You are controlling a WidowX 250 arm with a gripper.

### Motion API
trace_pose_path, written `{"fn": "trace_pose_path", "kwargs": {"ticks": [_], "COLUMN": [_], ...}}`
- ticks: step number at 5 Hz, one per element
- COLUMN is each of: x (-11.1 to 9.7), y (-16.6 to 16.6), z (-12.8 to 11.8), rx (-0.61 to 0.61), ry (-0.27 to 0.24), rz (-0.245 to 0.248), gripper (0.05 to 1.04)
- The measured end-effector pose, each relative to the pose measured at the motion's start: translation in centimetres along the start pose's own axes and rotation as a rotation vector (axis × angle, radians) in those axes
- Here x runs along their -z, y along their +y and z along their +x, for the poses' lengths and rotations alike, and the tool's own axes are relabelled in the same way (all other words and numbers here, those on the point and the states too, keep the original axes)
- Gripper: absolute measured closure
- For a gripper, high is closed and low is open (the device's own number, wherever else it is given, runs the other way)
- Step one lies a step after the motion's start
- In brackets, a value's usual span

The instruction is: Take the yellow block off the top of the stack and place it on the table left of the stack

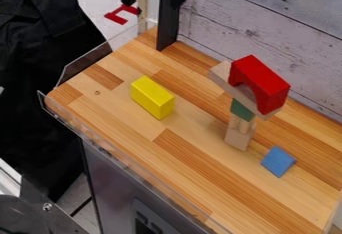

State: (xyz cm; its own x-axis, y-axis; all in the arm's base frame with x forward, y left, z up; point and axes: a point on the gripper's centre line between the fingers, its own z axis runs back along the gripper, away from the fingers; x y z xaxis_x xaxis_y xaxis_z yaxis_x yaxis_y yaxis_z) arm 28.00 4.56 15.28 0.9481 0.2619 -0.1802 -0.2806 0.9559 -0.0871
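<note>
My claw is wide open and holding nothing. On the wooden counter [100, 100], right of the middle in the camera view, stands a small tower of blocks. At its foot is a tan block [238, 139], resting on the counter. Above it come light wooden pieces [244, 125], slim and upright, and on these sits a green block [241, 110]. A pale plank [221, 76] lies across the green block and sticks out past it on both sides. On top of the plank, toward its right end in the view, sits a red arch [264, 80], its hollow side down against the wood.

A yellow block [151, 97] lies lengthwise on the counter, left of the tower and well apart from it. A blue block [278, 161] rests on the counter near the tower's foot, to the right and closer to the camera, touching none of the other blocks.

A clear rail [68, 123] runs along the counter's near left edge, over a grey metal front [110, 178]. Behind the counter I see a wall of pale planks [234, 18], with a black post [169, 15] upright at the far corner.
</note>
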Motion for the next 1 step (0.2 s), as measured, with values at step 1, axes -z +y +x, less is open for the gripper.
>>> {"fn": "trace_pose_path", "kwargs": {"ticks": [1], "x": [-0.04], "y": [-0.84], "z": [-0.32], "rx": [0.069], "ry": [-0.035], "rz": [0.081], "gripper": [0.084]}}
